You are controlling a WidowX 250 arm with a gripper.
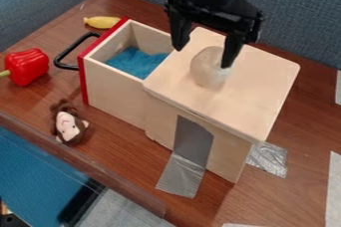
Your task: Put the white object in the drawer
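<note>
See silver tape (181,177) at box (163,116) foot, on table (303,191); could shift box if bumped; find white object (208,71) atop box, under open claw (204,57); can't tell contact; could squirt out if pinched off-centre; could clip drawer (112,89) rim if carried low.

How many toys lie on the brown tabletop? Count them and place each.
3: a yellow banana near the open drawer, a red pepper beyond its black handle, a monkey nearer the camera. The box may hide more.
</note>
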